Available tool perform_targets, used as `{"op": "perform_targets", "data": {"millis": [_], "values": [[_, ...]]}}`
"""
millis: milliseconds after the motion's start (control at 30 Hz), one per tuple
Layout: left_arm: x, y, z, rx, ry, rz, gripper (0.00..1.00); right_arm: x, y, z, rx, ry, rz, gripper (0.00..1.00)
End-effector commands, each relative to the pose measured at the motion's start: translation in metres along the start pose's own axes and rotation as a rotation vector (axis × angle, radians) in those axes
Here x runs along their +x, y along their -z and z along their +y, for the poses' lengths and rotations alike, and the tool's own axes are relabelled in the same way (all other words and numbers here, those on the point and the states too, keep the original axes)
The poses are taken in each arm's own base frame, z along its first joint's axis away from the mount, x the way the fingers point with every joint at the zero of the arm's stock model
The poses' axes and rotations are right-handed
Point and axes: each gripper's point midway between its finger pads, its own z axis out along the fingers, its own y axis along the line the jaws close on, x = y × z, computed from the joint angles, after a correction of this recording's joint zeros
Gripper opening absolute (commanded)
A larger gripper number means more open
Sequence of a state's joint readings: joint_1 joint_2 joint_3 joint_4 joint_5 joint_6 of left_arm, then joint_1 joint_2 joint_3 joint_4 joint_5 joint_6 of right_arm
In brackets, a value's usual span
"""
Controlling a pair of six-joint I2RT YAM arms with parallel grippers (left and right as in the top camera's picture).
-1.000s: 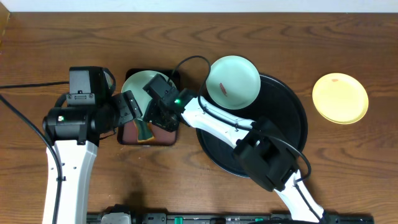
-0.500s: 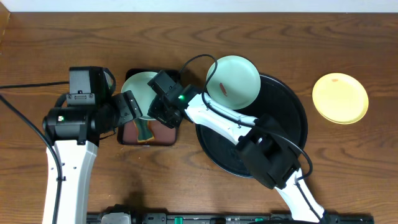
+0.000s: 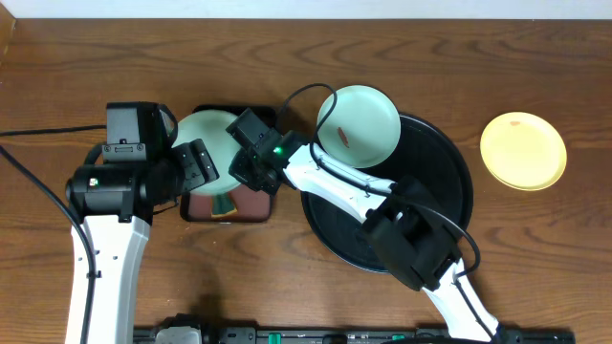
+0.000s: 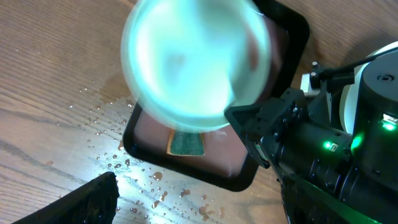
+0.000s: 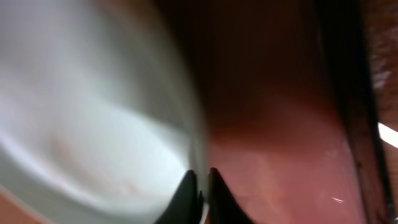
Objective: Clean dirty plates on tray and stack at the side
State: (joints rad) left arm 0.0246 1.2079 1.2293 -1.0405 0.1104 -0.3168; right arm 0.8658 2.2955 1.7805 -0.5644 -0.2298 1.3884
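Wet wooden table (image 4: 50, 93). The reddish tray (image 4: 211, 158), at nine o'clock from black tray (image 3: 445, 162), holds a sponge (image 4: 186, 143); right gripper (image 5: 199, 180) pinches mint plate (image 4: 193, 62); left gripper (image 3: 196, 172) released.

We are looking at a brown wooden table (image 3: 316, 38) with a strong grain; the large round glossy black tray (image 3: 445, 162) is sitting on it right of the middle; the smaller reddish-brown tray (image 4: 217, 152) with its black rim is lying near it on the left; a pale yellow plate (image 3: 522, 151) is resting alone on the wood, well apart at the far right; water drops (image 4: 112, 158) are beading just beside the small tray; a black cable (image 3: 48, 130) is trailing in from the left edge.
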Motion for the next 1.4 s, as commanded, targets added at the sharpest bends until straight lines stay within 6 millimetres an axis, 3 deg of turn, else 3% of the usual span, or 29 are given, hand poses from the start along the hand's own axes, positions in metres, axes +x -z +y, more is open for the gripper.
{"op": "perform_targets", "data": {"millis": [0,200,400,433,567,767,867,1100,1367], "values": [[-0.004,0.005,-0.002,0.014,0.001,-0.014,0.85,0.001,-0.007,-0.011,0.039,0.04,-0.002,0.01],[-0.004,0.005,-0.002,0.014,0.001,-0.014,0.85,-0.003,-0.006,-0.014,0.05,0.088,-0.003,0.01],[-0.004,0.005,-0.002,0.014,0.001,-0.014,0.85,-0.024,0.006,-0.019,0.075,0.323,-0.041,0.01],[-0.004,0.005,-0.002,0.014,0.001,-0.014,0.85,-0.036,0.015,-0.021,0.092,0.461,-0.068,0.01],[-0.004,0.005,-0.002,0.014,0.001,-0.014,0.85,-0.069,0.047,-0.026,0.182,0.682,-0.175,0.01],[-0.004,0.005,-0.002,0.014,0.001,-0.014,0.85,-0.106,0.115,-0.003,0.283,1.02,-0.399,0.01],[-0.004,0.005,-0.002,0.014,0.001,-0.014,0.85,-0.117,0.136,0.005,0.34,1.114,-0.482,0.01],[-0.004,0.005,-0.002,0.014,0.001,-0.014,0.85,-0.124,0.148,0.016,0.426,1.306,-0.551,0.01],[-0.004,0.005,-0.002,0.014,0.001,-0.014,0.85,-0.108,0.187,0.06,0.484,1.427,-0.781,0.01]]}}
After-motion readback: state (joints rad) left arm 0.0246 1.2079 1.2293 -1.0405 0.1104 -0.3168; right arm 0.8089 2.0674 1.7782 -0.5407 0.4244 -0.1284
